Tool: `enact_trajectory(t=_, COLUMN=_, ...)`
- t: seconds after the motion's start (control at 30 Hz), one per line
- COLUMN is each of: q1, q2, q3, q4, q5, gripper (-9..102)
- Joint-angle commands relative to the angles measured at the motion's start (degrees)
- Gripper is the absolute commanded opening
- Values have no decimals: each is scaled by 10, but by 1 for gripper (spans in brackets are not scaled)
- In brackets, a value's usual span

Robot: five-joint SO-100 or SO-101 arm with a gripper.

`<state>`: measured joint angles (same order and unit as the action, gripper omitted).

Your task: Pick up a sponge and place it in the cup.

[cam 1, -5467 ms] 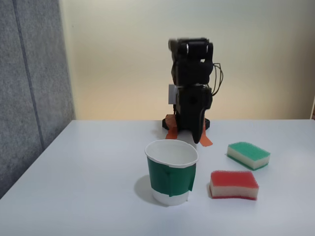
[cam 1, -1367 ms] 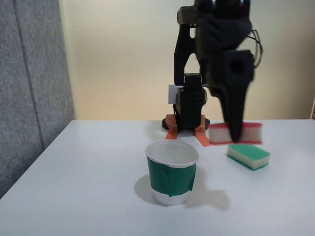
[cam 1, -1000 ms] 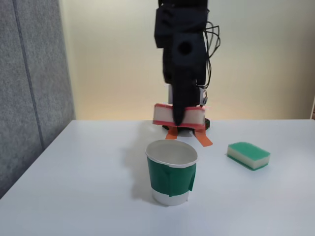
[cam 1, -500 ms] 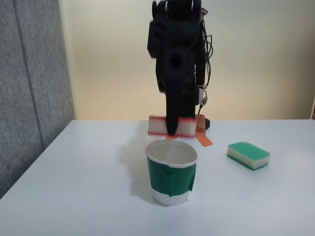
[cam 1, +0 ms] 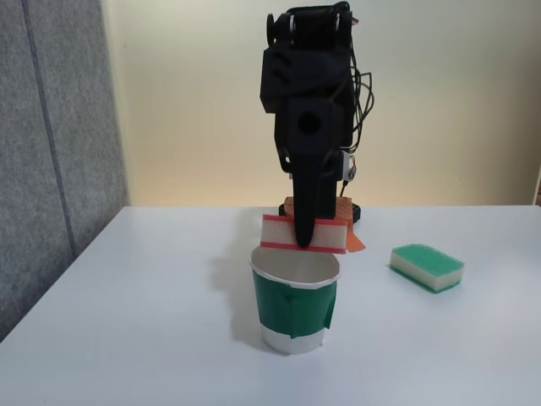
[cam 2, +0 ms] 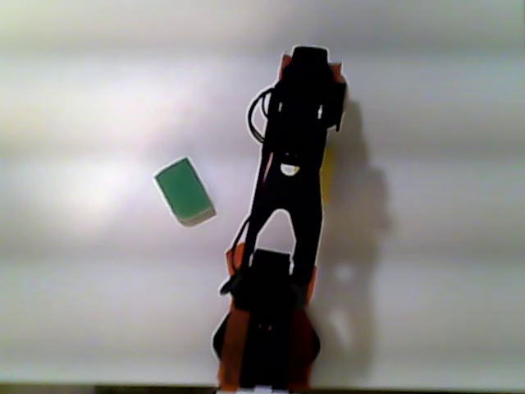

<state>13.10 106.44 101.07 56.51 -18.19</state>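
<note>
White tabletop (cam 1: 135, 338) is carrying the whole setup in the fixed view. The black arm (cam 1: 308, 101) is standing at 12 o'clock from the paper cup (cam 1: 294, 298) and is pointing its gripper (cam 1: 304, 239) straight down. The gripper is clenching the red-and-white sponge (cam 1: 304, 233) across its middle, with the dark fingers (cam 1: 305, 207) crossing the sponge's front face. The sponge is lying level, red layer on top, white core below it, thin red layer underneath. It is hanging directly above the cup's mouth, its lower edge sitting just at the white rim; whether it is touching the rim cannot be told. The cup is standing upright on the table, green band around its side, white base showing beneath.

Off at roughly 3 o'clock from the cup, well apart from it, the green-topped sponge (cam 1: 427, 266) is resting flat on the table. Orange tape (cam 1: 351, 239) is showing at the arm's base, behind the held sponge.

In the other view, looking down, the arm (cam 2: 287, 205) is stretching from its base at 6 o'clock towards 12 o'clock, and the green-topped sponge (cam 2: 185, 191) is lying at about 9 o'clock from the arm's midpoint. The arm is covering the cup and the held sponge there.
</note>
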Motion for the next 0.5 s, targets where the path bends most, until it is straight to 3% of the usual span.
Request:
enact_trajectory(t=0.0, q1=1, q2=25, q3=-17, q4=-3, q5=-6, gripper=35)
enact_trajectory(t=0.23, q1=3, q2=24, q3=-38, q4=3, q5=-11, gripper=46)
enact_trajectory(t=0.37, q1=7, q2=35, q3=-51, q4=32, q5=-1, gripper=46)
enact_trajectory(t=0.47, q1=14, q2=70, q3=-52, q4=65, q5=22, gripper=38)
